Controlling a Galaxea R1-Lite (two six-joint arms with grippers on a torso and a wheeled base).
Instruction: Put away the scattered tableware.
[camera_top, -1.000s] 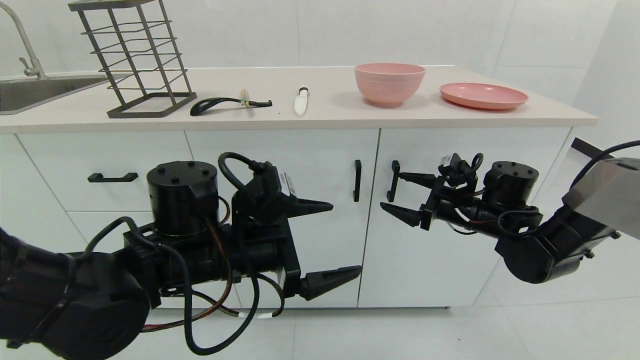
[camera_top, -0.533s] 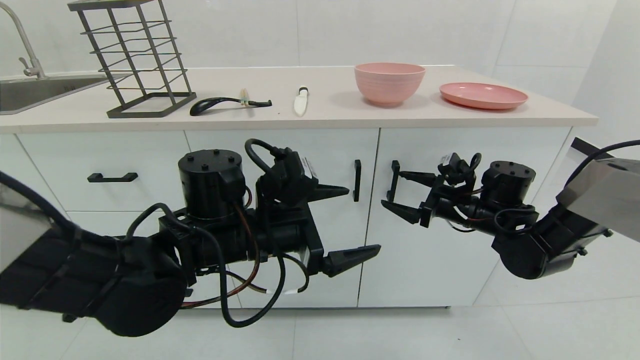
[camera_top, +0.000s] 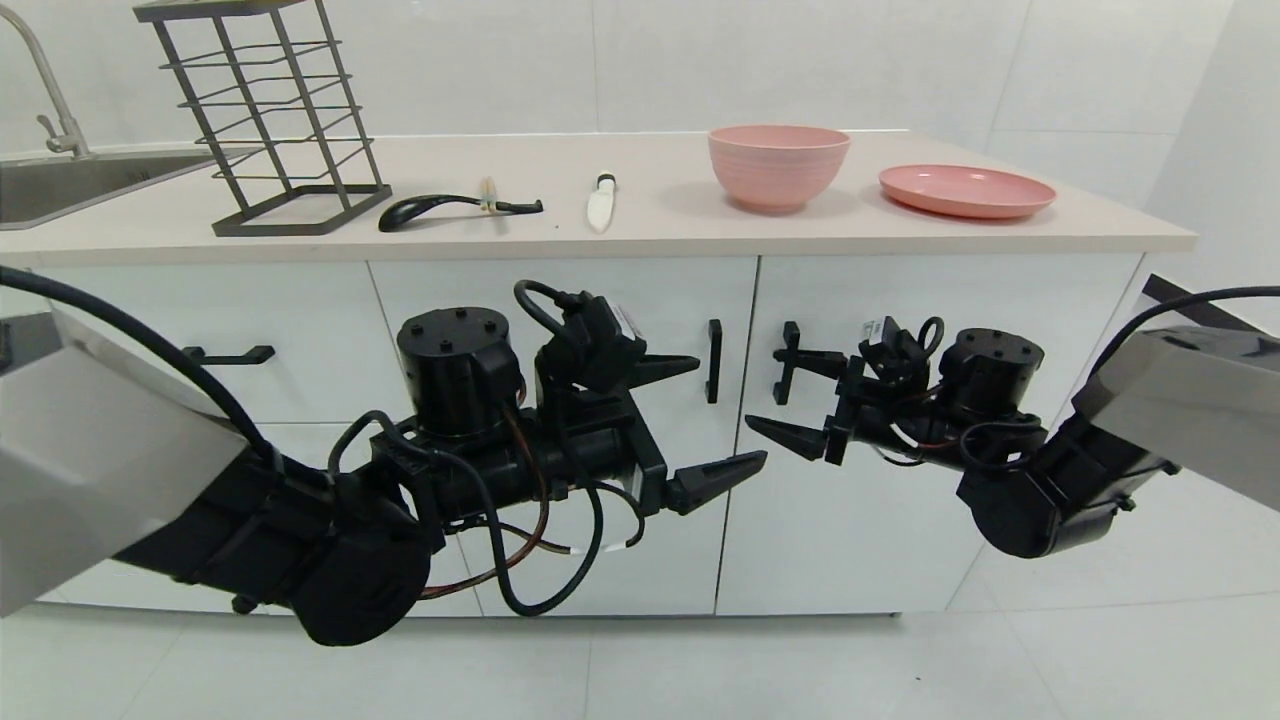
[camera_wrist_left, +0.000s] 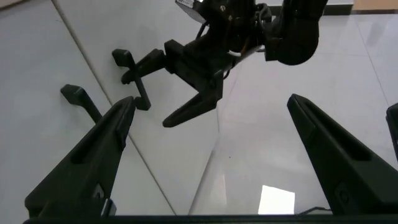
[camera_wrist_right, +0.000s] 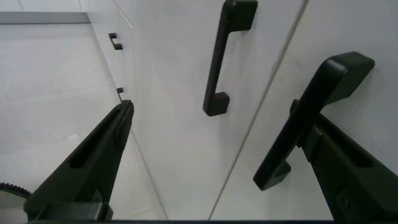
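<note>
On the countertop (camera_top: 660, 235) lie a pink bowl (camera_top: 778, 165), a pink plate (camera_top: 966, 190), a white knife (camera_top: 602, 205), a black spoon (camera_top: 440, 207) and chopsticks (camera_top: 490, 195). Both arms hang below counter level, in front of the white cabinet doors. My left gripper (camera_top: 722, 413) is open and holds nothing, its tips close to the seam between two doors. My right gripper (camera_top: 775, 392) faces it, open and holding nothing, its upper finger by a door handle (camera_top: 783, 360). In the left wrist view my left gripper (camera_wrist_left: 211, 102) points at the right gripper (camera_wrist_left: 186, 81).
A black wire rack (camera_top: 270, 115) stands at the counter's left, beside a sink (camera_top: 60, 185). A second vertical door handle (camera_top: 714, 360) and a drawer handle (camera_top: 228, 354) stick out of the cabinet front. The right wrist view has a handle (camera_wrist_right: 224, 56) just ahead. Tiled floor lies below.
My left arm has risen and swung right, bringing its open gripper close to the door seam. The right gripper has drifted slightly left and down. The tableware has not moved.
</note>
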